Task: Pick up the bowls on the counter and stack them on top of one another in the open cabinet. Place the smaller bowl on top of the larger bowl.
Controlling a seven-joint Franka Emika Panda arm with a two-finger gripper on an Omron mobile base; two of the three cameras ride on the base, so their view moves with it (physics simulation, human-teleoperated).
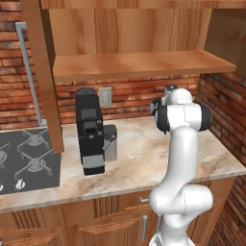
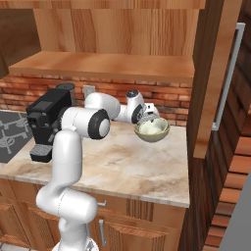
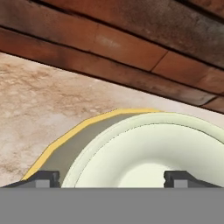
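Observation:
An olive-tan bowl with a creamy inside, the larger bowl (image 2: 153, 130), rests on the beige counter (image 2: 122, 162) close to the brick back wall. In the hand view its olive band (image 3: 72, 148) rings a pale cream-green rim and hollow (image 3: 144, 153). I cannot tell whether that is the smaller bowl nested inside. My gripper (image 2: 149, 119) hangs just over the bowl's rear edge and is open. Its fingertips (image 3: 43, 177) stand wide apart across the bowl, gripper (image 3: 112, 177). The open cabinet's plank shelf (image 1: 139, 65) (image 2: 103, 66) is above, bare. In the left base view my arm hides the bowl.
A black coffee machine (image 1: 91, 132) (image 2: 46, 117) stands on the counter (image 1: 139, 158) to the left of the arm. The dark stove top (image 1: 26, 161) lies further left. The cabinet doors (image 1: 44, 72) (image 2: 212, 73) hang open on both sides, with steel handles (image 2: 228, 73).

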